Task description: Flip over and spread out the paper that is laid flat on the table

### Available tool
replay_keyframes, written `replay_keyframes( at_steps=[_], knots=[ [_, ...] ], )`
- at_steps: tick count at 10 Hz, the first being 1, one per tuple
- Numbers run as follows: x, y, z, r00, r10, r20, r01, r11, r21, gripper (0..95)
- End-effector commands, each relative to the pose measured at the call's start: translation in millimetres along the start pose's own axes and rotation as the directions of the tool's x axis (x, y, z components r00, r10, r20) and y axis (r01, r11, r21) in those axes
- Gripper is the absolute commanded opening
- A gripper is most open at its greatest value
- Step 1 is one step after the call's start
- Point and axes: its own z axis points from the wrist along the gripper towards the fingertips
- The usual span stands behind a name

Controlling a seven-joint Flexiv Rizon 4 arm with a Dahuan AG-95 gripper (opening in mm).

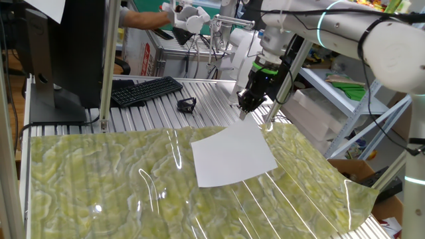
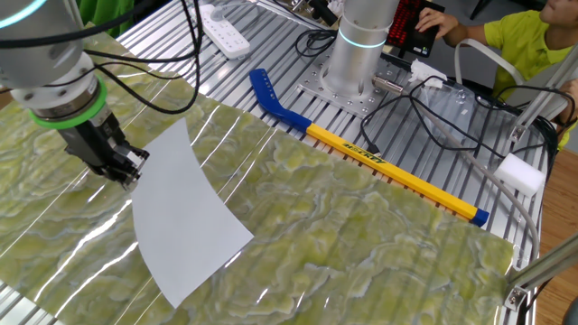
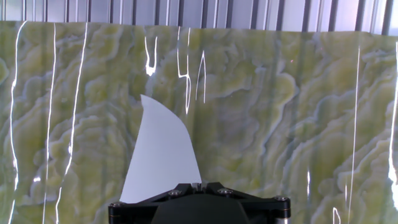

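Observation:
The white paper [image 1: 234, 155] hangs above the green-yellow marbled table [image 1: 99, 172]. My gripper [image 1: 243, 106] is shut on its edge, high above the marbled mat. In the other fixed view the paper [image 2: 185, 217] hangs from my gripper [image 2: 132, 170] at the left. In the hand view the paper [image 3: 160, 155] hangs as a curved pointed sheet from the closed jaws of my gripper [image 3: 196, 185].
A black keyboard [image 1: 145, 90] and a small black clip [image 1: 186, 104] lie on the ribbed metal at the back. A monitor [image 1: 60, 53] stands at the left. A yellow and blue bar [image 2: 379, 161] and the arm's base [image 2: 361, 54] are beyond the marbled mat.

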Motion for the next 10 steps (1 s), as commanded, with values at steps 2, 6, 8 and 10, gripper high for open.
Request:
replay_keyframes(
  at_steps=[2, 6, 8, 10],
  knots=[
    [-2.8, -0.7, -0.7, 1.0, 0.018, 0.002, -0.018, 1.0, -0.005, 0.0],
    [-2.8, -0.7, -0.7, 0.996, 0.092, -0.013, -0.092, 0.996, -0.006, 0.0],
    [-2.8, -0.7, -0.7, 0.994, 0.105, -0.012, -0.106, 0.994, -0.01, 0.0],
    [-2.8, -0.7, -0.7, 0.995, 0.097, 0.01, -0.097, 0.995, -0.009, 0.0]
  ],
)
